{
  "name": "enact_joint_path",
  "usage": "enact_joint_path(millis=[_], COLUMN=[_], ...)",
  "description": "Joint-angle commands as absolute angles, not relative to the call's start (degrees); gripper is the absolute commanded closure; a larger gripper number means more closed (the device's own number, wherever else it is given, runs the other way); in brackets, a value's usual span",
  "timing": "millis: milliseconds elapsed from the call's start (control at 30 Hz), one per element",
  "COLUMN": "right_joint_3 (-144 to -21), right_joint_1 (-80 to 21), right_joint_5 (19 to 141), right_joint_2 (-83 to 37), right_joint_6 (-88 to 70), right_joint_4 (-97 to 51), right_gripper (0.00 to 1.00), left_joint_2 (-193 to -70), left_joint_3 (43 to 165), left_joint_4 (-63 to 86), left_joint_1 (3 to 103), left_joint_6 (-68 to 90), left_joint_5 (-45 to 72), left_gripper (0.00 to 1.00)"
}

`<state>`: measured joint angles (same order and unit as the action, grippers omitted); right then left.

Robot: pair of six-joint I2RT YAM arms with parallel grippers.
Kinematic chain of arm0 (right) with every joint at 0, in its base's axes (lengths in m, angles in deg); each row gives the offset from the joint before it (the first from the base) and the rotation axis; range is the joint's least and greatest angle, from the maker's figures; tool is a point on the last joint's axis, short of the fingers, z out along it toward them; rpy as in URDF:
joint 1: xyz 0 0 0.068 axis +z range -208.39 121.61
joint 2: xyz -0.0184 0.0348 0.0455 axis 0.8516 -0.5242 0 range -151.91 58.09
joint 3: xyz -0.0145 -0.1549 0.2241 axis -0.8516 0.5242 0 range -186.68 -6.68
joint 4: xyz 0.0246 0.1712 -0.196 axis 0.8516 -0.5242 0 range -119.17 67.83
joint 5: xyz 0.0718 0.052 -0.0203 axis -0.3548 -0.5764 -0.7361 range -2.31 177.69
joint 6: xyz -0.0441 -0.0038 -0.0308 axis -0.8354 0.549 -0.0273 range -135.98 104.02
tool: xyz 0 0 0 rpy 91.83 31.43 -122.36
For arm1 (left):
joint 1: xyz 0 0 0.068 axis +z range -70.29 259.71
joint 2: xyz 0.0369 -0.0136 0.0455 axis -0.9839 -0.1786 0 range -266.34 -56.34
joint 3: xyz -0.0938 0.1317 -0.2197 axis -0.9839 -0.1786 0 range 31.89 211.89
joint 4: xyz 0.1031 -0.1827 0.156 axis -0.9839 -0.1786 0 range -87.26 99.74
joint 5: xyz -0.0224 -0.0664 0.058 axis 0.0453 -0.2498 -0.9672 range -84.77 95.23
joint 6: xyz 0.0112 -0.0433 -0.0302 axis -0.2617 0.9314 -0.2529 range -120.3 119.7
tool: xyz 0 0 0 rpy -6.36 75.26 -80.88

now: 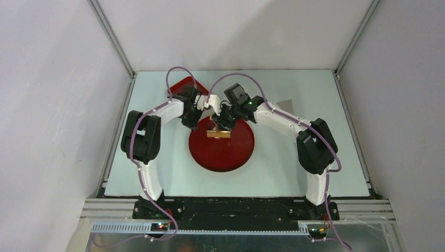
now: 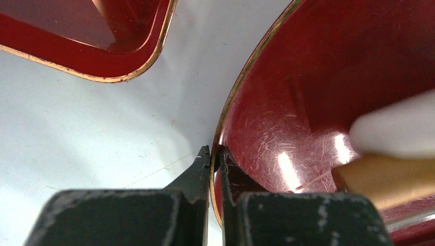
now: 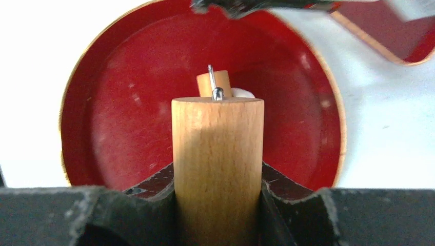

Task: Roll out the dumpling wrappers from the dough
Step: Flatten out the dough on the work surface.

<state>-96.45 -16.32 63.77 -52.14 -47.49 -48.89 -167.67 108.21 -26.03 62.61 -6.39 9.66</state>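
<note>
Pinching the rim of the round red plate (image 2: pixel 328 92), the left claw (image 2: pixel 213 156) is closed on that edge, which should steady the plate on the table (image 1: pixel 299 168). The right claw (image 3: pixel 218 177) is clamped around the wooden handle (image 3: pixel 218 138) of a small rolling pin. What looks like its roller (image 3: pixel 206 84) sits over the inner part of the plate.

The dough (image 3: pixel 245 93) shows only as a white sliver just beside the roller, mostly hidden behind the handle. Whether it is already a thin round wrapper cannot be told.

It is probably light, soft and tacky, easy to tear or fold if pinched, and likely to cling to the wood. It is better worked through the roller than grabbed. If it must be lifted, a gentle hold at its edge seems safest.
</note>
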Motion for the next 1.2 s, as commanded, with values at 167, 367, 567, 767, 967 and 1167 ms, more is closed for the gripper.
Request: enact_joint_path(millis=[167,367,567,767,967,1167], right_joint_3=[-94.14,-95.93,-95.43,-94.08,-95.57,-95.62], right_joint_1=[-13.86,-14.26,-14.38,-14.53,-14.13,-13.85], right_joint_5=[59.09,57.82,59.09,61.30,61.32,63.91], right_joint_2=[-41.82,-34.28,-33.17,-37.93,-43.99,-48.93], right_joint_6=[-45.31,-43.88,-42.98,-41.19,-41.18,-42.13], right_joint_4=[-65.89,-66.58,-64.02,-56.59,-54.49,-53.32], right_gripper=[1.00,1.00,1.00,1.00,1.00,1.00], left_joint_2=[-169.37,-169.46,-169.46,-169.54,-169.54,-169.63], left_joint_3=[109.13,109.14,109.18,109.24,109.15,109.23], left_joint_4=[-26.00,-26.08,-26.10,-26.19,-26.24,-26.26], left_joint_1=[62.71,62.84,62.81,62.83,62.82,62.88], left_joint_6=[-7.31,-7.23,-7.24,-7.21,-7.28,-7.30], left_joint_5=[9.20,9.20,9.02,9.04,9.08,9.37], left_gripper=[1.00,1.00,1.00,1.00,1.00,1.00])
